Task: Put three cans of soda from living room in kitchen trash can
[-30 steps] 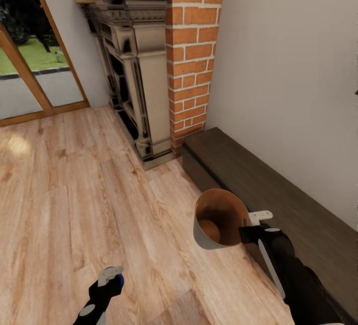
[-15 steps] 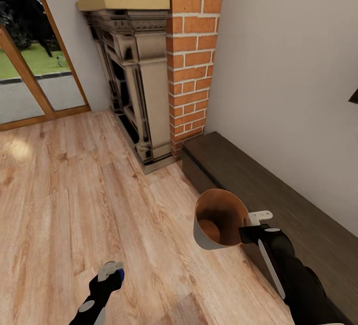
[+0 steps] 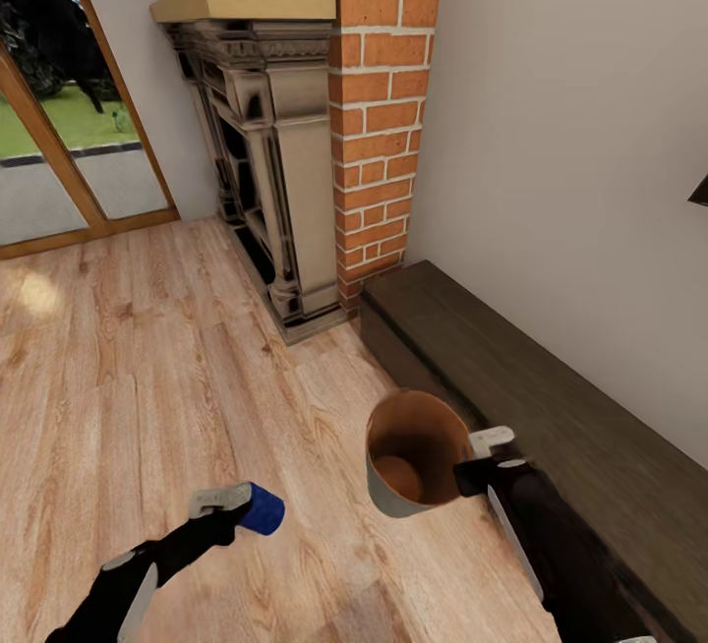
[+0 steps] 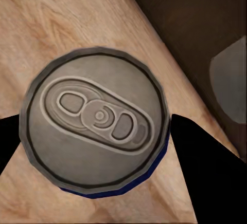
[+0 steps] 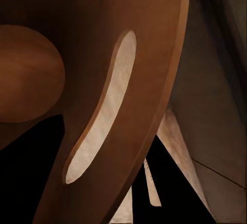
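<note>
Carry blue can [image 3: 262, 508], clamped in left gripper [image 3: 236, 505], across above floor to over rim of trash can [image 3: 393, 500], pinched at rim by right gripper [image 3: 479, 459] beside bench [image 3: 551, 397], release only once centred.

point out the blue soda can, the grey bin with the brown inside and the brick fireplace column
blue soda can [image 3: 263, 508], head view, on its blue side wall
pale grey tapered bin with brown-orange inside [image 3: 385, 497], head view, on its grey outer wall below the rim
red brick fireplace column [image 3: 379, 122], head view, on the brick face
</note>
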`<state>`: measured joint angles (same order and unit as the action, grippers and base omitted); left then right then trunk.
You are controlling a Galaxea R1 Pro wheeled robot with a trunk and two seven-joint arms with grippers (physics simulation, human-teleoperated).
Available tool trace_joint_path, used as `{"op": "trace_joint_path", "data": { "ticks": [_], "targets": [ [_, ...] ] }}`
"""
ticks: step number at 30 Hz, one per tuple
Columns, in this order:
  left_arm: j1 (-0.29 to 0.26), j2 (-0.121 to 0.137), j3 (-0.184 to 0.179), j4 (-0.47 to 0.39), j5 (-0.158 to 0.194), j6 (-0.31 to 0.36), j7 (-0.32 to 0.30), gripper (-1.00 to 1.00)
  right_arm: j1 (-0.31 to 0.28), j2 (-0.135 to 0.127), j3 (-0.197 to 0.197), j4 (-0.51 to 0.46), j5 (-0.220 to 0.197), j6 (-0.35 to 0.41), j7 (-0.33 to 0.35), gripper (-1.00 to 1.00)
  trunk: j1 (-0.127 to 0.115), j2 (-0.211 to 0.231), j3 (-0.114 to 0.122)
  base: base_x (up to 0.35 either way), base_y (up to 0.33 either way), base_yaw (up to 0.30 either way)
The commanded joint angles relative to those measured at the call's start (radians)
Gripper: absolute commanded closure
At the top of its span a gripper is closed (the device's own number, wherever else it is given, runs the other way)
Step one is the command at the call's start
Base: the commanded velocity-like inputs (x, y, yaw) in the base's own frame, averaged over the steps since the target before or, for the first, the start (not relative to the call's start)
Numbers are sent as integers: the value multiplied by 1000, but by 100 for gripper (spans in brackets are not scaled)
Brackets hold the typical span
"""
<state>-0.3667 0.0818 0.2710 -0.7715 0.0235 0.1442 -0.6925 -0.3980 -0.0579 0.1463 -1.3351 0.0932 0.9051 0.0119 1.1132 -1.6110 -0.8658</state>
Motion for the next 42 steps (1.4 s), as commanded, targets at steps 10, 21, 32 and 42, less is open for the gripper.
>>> {"op": "trace_joint_path", "data": {
  "ticks": [10, 21, 32, 42],
  "targets": [
    [0, 35, 14, -128, -2, 231, -198, 100, -5, 50, 13, 72, -14, -41, 5, 100, 0, 0, 0, 0, 0, 0],
    [0, 36, 68, -134, -4, 244, -205, 100, -5, 52, 13, 74, -13, -69, 5, 100, 0, 0, 9, 0, 0, 0],
    [0, 36, 70, -134, -4, 244, -206, 100, -5, 52, 13, 74, -13, -69, 5, 100, 0, 0, 26, 0, 0, 0],
    [0, 36, 70, -134, -4, 244, -206, 100, -5, 52, 13, 74, -13, -69, 5, 100, 0, 0, 42, 0, 0, 0]
  ]
}}
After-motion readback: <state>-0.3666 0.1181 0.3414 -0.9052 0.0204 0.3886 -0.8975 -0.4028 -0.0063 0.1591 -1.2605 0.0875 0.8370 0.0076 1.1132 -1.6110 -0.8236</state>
